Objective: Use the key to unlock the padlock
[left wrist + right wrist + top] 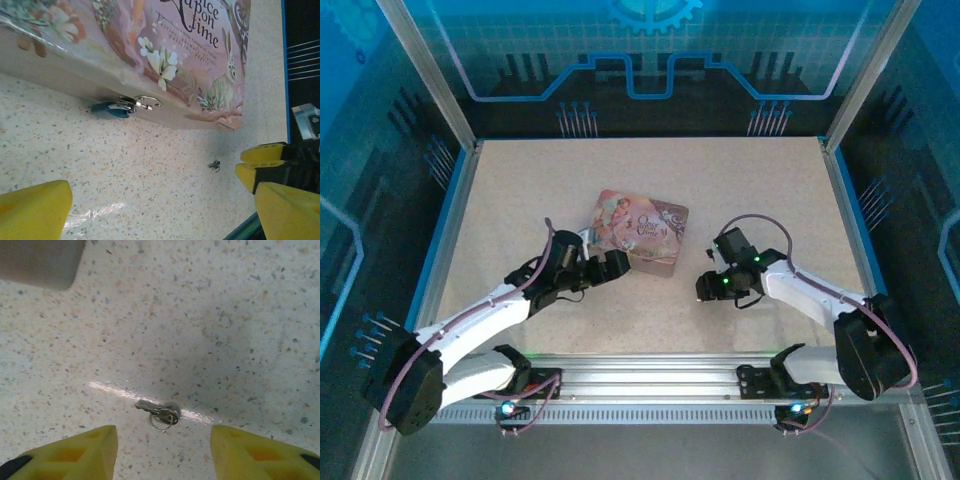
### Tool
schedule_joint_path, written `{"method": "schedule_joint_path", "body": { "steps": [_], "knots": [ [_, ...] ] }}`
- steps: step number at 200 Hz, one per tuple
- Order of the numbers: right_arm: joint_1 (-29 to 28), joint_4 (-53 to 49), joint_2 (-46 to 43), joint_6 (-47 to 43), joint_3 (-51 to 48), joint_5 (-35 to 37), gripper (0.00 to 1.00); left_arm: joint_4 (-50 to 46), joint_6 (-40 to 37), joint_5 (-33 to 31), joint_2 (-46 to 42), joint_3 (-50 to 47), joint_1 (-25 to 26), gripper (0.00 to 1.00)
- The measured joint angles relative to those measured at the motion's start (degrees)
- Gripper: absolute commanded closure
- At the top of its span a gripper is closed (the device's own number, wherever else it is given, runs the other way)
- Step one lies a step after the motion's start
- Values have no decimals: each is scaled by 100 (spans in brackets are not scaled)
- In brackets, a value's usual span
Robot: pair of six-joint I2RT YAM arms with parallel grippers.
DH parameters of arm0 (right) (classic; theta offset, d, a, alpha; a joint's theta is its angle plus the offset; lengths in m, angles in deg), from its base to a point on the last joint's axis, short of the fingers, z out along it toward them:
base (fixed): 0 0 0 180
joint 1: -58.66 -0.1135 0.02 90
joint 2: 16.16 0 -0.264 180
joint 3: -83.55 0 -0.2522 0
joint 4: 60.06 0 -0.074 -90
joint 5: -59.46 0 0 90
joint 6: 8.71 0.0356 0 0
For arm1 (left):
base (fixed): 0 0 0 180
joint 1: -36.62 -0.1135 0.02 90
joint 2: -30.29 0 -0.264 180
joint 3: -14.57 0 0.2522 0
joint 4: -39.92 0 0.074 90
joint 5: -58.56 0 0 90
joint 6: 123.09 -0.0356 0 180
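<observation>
- Where the front wall of the tin [200, 60] meets the table [150, 190], the padlock [112, 109] lies low against that wall, its dark body resting on the table surface.
- Shackle [145, 103]: silvery, pressed to the tin's wall just right of the body in the left wrist view. Whether it is latched cannot be told.
- Tin: pink, printed with flowers, a rabbit and lettering. In the top view it sits flat near the table's middle, between the two arms.
- Left gripper [160, 215]: jaws well apart, nothing between them. Its yellow fingers [30, 212] frame bare table, with the padlock ahead of them and untouched. In the top view it sits just beside the tin's near left corner.
- Key [157, 411]: pale and silvery with a small wire ring at one end, lying flat on the table and well apart from the padlock.
- Right gripper [162, 455]: jaws apart and empty, with a yellow finger on each side of the key. The key lies just ahead of the tips, touching neither.
- Top view: the right gripper is over the table to the right of the tin, clear of it.
</observation>
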Motion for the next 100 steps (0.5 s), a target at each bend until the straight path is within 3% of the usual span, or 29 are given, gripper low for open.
{"method": "schedule_joint_path", "body": {
  "steps": [100],
  "knots": [
    [-50,223,380,584,-79,79,65,256,63,-61,107,-70,31,4]
  ]
}}
